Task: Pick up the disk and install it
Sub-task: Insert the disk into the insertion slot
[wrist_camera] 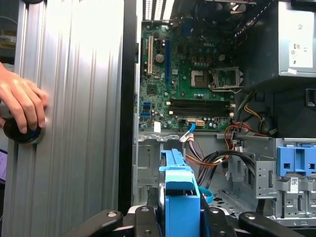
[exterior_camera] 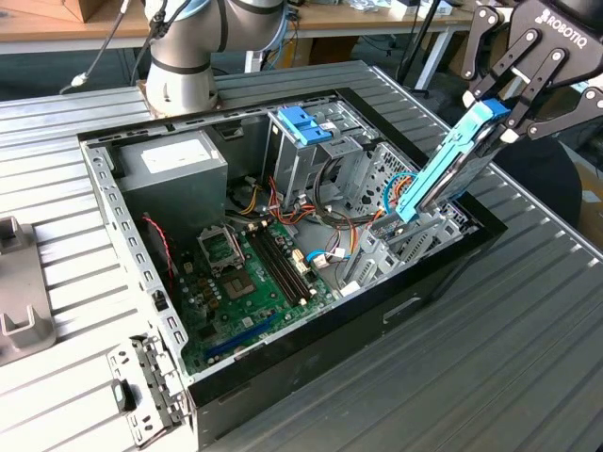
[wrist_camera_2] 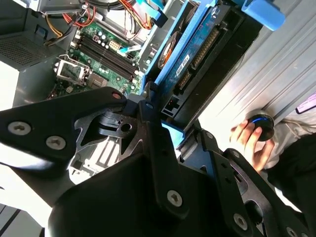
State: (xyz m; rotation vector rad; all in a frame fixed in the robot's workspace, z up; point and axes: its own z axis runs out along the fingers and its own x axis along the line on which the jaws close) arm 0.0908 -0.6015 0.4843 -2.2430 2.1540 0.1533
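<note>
**Disk held tilted at the drive bay of the open computer case**

The gripper [exterior_camera: 499, 118] is clenched on the disk [exterior_camera: 443, 169], its black fingers [wrist_camera_2: 148, 106] pressing on either side of the light blue carrier near its upper end. The disk stands tilted. Its upper end rises above the rim of the computer case [exterior_camera: 283, 358], and its lower end reaches down to the grey metal drive bay [exterior_camera: 396, 235] inside the case, at the exterior view's right. From these views I cannot tell whether it is seated in the bay.

The case lies open on the ribbed metal desk [exterior_camera: 471, 377]. The green motherboard [exterior_camera: 250, 273] covers the floor of the case, and the grey power supply [exterior_camera: 174, 165] fills the corner of the case nearest the robot arm's base [exterior_camera: 184, 66]. A metal drive cage topped by a blue latch [exterior_camera: 303, 124] stands inside the case, between the power supply and the disk. Orange and red cables [exterior_camera: 353, 226] run through the case below the cage.

Outside the case, in the first wrist view, a person's hand [wrist_camera: 22, 101] rests on a round black knob [wrist_camera: 22, 134] on the desk.
</note>
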